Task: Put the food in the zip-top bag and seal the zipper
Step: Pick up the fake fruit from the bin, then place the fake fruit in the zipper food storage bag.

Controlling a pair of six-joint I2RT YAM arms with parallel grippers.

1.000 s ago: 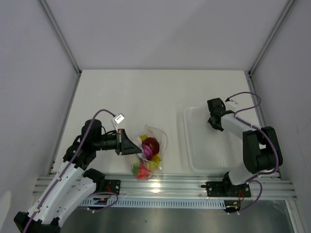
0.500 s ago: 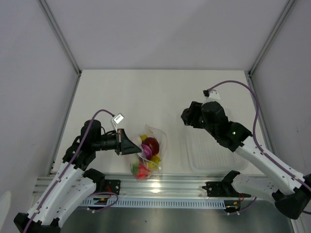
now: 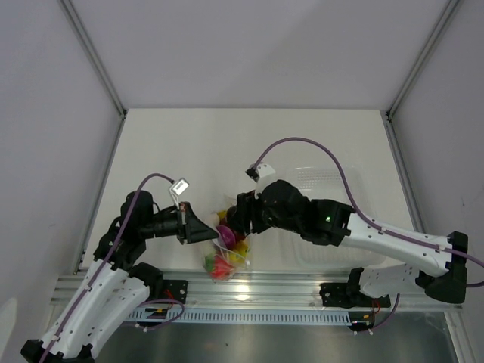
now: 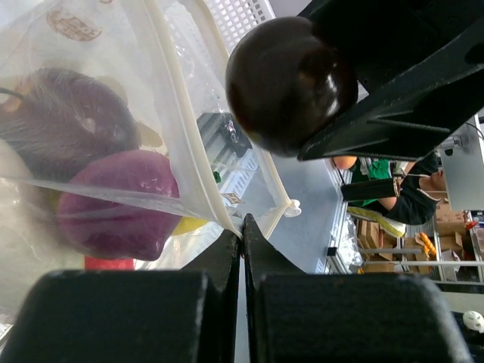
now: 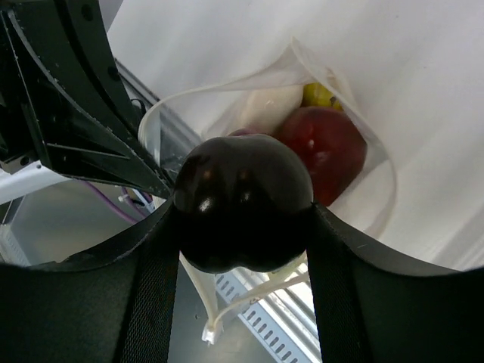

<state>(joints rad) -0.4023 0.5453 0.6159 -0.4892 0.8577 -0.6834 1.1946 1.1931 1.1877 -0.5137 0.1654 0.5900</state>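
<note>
Clear crinkly plastic, low and centre from above: the zip-top bag (image 3: 227,253) sits on the table (image 3: 227,144) near its front edge, with red and yellow showing through. The left gripper (image 3: 215,234) points in from the left and meets the bag's upper edge. The right gripper (image 3: 233,221) stretches across from the right and hangs just over the mouth, the two almost nose to nose. Behind the right arm lies a clear tray (image 3: 321,178).

Over to the left wrist: jaws pressed tight together, pinching the zipper (image 4: 187,113) strip at the bag's rim. Through the film, a purple piece (image 4: 113,204). Top right, a glossy dark round fruit (image 4: 291,83) sits clamped in the other arm's claw.

Right wrist now: that dark round fruit fills the gap between the fingers (image 5: 144,287), gripped on both sides, right above the gaping mouth. Down inside are the red round fruit (image 5: 327,151), a white oblong piece (image 5: 265,110) and a yellow piece (image 5: 318,94).
</note>
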